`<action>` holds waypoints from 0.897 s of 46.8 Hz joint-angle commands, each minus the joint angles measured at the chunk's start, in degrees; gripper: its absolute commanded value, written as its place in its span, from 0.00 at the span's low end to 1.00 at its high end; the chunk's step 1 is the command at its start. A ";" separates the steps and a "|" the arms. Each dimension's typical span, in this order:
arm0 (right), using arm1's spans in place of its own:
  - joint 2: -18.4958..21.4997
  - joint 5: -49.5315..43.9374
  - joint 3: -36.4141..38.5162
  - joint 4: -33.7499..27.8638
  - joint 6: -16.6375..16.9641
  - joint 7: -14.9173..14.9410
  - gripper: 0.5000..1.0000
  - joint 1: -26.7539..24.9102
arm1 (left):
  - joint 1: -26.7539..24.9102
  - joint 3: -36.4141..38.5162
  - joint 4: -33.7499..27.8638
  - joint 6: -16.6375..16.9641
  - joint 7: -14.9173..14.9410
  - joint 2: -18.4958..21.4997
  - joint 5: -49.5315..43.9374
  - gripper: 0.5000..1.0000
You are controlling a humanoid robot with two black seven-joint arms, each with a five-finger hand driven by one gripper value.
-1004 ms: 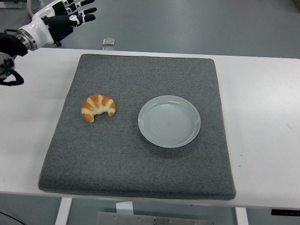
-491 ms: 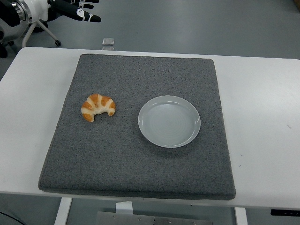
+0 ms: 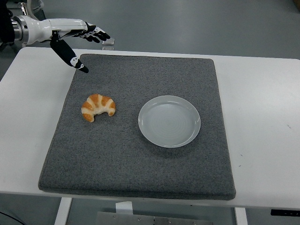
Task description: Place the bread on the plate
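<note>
The left hand (image 3: 75,40) hangs in the air over the far left corner of the white table (image 3: 262,108), its fingers spread and holding nothing: four point toward the far edge and the thumb (image 3: 70,57) angles down toward the far left corner of the grey mat (image 3: 140,159). It is well apart from the croissant (image 3: 98,107), which lies on the mat's left half, about midway between the far and near edges, its curved back toward the far side. To the right of the croissant, near the middle of the mat and not touching it, sits the pale round plate (image 3: 169,121). A small clear object (image 3: 108,41) sits at the table's far edge, just beside the fingertips.
</note>
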 commanded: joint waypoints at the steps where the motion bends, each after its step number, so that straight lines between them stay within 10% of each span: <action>1: 0.00 0.00 -0.08 0.00 0.00 0.00 0.86 0.00 | 0.44 -0.09 0.01 0.01 -0.09 0.27 2.13 0.97; 42: 0.00 0.00 -0.08 0.00 0.00 0.00 0.86 0.00 | 23.82 -6.07 -2.45 17.93 -2.73 -3.06 2.22 0.97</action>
